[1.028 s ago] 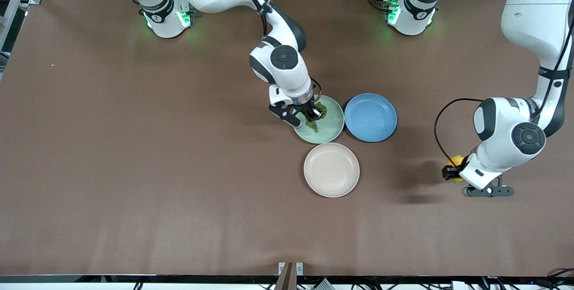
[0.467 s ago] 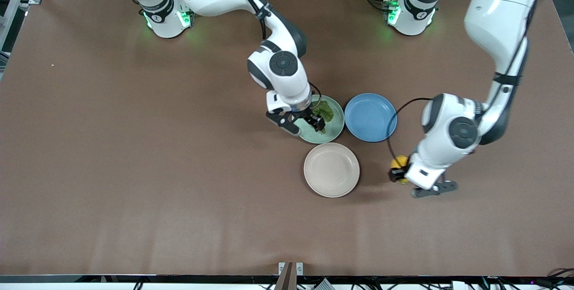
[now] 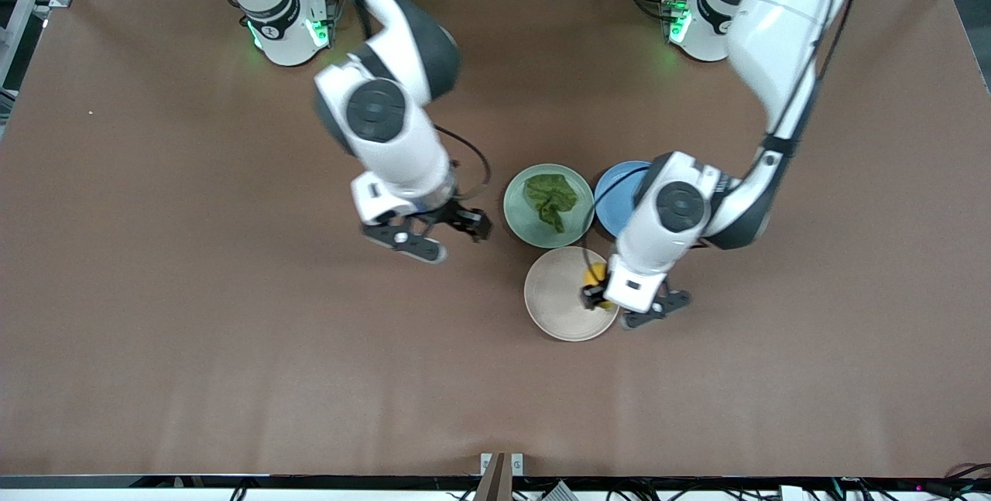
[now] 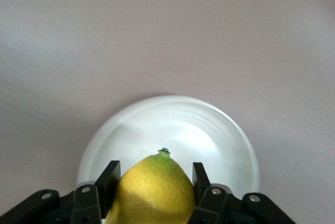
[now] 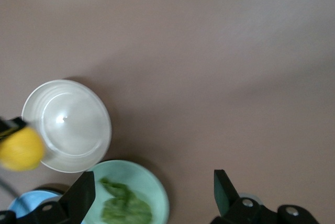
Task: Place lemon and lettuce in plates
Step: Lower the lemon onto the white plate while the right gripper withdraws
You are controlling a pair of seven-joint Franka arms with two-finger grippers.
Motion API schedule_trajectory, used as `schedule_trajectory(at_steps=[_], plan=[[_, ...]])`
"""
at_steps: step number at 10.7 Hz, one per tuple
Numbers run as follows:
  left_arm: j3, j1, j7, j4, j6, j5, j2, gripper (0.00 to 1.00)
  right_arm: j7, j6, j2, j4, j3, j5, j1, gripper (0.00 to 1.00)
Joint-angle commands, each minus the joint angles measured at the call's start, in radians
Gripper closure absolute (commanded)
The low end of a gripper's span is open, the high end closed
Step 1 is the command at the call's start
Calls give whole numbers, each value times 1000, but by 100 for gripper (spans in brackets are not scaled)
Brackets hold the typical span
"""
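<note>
The dark green lettuce (image 3: 551,200) lies in the mint green plate (image 3: 517,216); both also show in the right wrist view, lettuce (image 5: 124,207) in plate (image 5: 156,185). My left gripper (image 3: 594,293) is shut on the yellow lemon (image 3: 594,276) and holds it over the edge of the beige-white plate (image 3: 553,300). In the left wrist view the lemon (image 4: 154,190) sits between the fingers (image 4: 109,179) above that plate (image 4: 209,130). My right gripper (image 3: 457,222) is open and empty, over bare table beside the mint plate toward the right arm's end.
A blue plate (image 3: 619,199) sits beside the mint plate toward the left arm's end, partly covered by the left arm. The three plates form a tight cluster at the table's middle. The brown table (image 3: 193,346) spreads wide around them.
The right gripper let go of the lettuce into the mint plate, rose and moved away toward the right arm's end. The left gripper carried the lemon across to the beige-white plate.
</note>
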Motion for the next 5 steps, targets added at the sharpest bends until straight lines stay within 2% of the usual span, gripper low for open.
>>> schedule_trajectory(at_steps=[1, 2, 5], plan=[[54, -60, -44, 45, 64, 0, 62, 56, -177, -109, -111, -33, 15, 2, -112, 0], [60, -63, -33, 45, 66, 13, 60, 1, -250, -143, -139, -33, 14, 2, -163, 0], [62, -45, -33, 43, 66, 46, 39, 0, -462, -220, -196, -33, 9, -13, -287, 0]])
